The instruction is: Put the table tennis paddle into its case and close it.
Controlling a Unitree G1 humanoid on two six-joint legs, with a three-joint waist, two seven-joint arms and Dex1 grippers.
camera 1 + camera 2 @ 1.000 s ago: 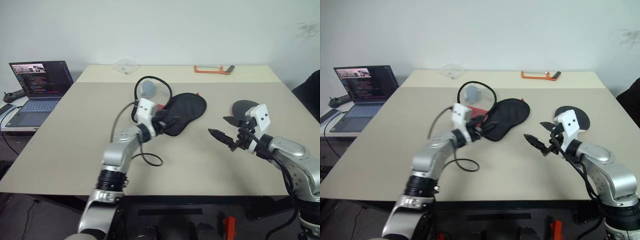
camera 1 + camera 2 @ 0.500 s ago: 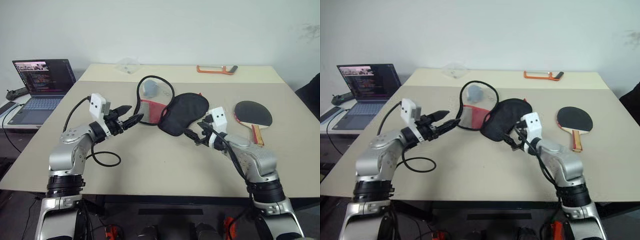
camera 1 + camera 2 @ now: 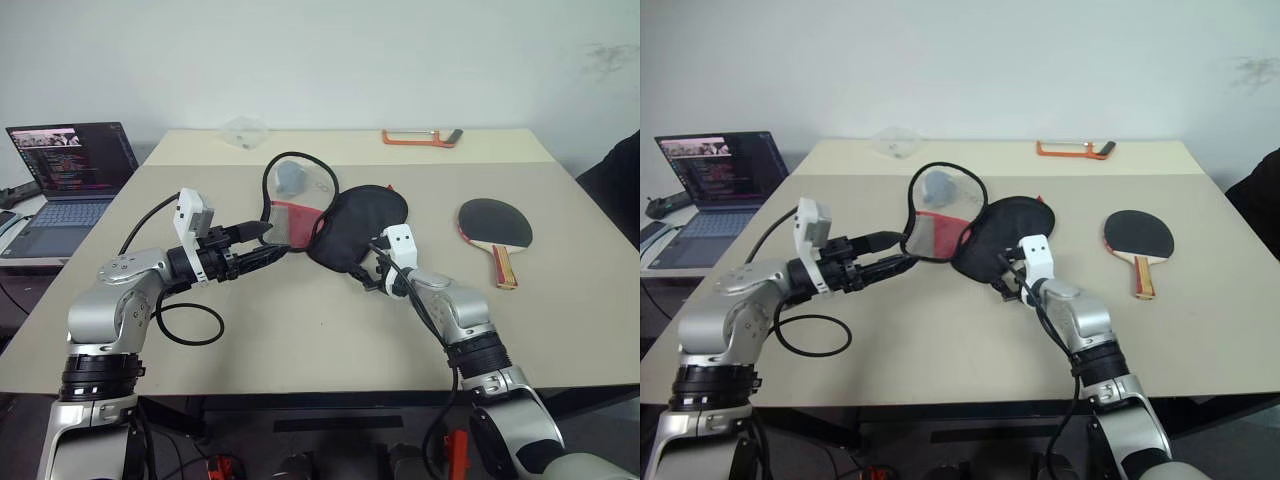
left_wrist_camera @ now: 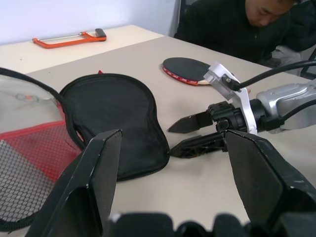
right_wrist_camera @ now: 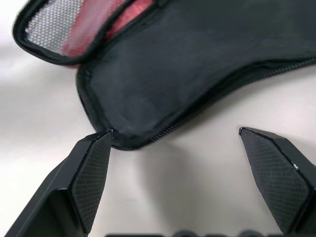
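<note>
Beige table (image 3: 300, 340), unzipped black case (image 3: 355, 225), red-edged black paddle (image 3: 493, 222) apart

The case (image 3: 350, 228) lies open at the middle of the table (image 3: 300, 340), its lid half standing up to the left. The table tennis paddle (image 3: 493, 227) lies well apart to its right. A hacksaw (image 3: 420, 137) lies at the far edge. A laptop (image 3: 62, 175) sits left of the table. The left gripper (image 3: 268, 243) hovers just left of the case, the right gripper (image 3: 368, 268) at its near end.

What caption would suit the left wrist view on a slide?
Open case lies unzipped on the table; right tool open at its narrow end, paddle waiting behind.
</note>
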